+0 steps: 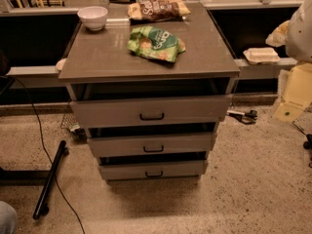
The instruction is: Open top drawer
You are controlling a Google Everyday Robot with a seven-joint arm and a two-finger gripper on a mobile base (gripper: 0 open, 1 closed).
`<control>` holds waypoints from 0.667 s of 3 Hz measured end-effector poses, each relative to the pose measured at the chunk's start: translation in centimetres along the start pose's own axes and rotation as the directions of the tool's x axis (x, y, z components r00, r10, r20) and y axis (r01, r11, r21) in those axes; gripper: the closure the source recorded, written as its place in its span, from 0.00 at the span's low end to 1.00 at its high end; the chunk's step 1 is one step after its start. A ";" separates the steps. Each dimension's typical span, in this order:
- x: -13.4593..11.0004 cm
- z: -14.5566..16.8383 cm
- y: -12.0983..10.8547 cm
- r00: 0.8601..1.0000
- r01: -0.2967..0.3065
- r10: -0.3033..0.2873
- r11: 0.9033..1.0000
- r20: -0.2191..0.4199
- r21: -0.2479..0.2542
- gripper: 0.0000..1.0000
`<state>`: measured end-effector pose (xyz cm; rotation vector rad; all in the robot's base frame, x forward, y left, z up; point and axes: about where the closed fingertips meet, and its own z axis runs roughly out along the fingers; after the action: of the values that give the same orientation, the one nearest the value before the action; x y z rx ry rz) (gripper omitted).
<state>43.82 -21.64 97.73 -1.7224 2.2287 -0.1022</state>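
Observation:
The top drawer [151, 110] is the widest grey front of the cabinet [146, 62], with a small dark loop handle [151, 116] at its centre. A dark gap shows between its upper edge and the cabinet top. Two narrower grey drawer fronts [152, 144] [153, 169] sit below it, each with a like handle. My gripper is partly in view. A white rounded shape [301, 28] at the right edge may be part of my arm.
On the cabinet top lie a white bowl [92, 17], a green chip bag [155, 43] and a brown snack bag [157, 9]. A black pole [48, 179] and a cable lie on the floor at left. A yellowish finger of my gripper shows at right.

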 end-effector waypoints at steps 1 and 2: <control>0.0 0.0 0.0 1.000 0.000 0.000 1.000 0.000 0.000 0.00; 0.8 1.9 0.4 1.000 0.009 -0.009 1.000 -0.010 -0.010 0.00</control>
<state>43.84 -22.03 95.62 -1.7413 2.2330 -0.1021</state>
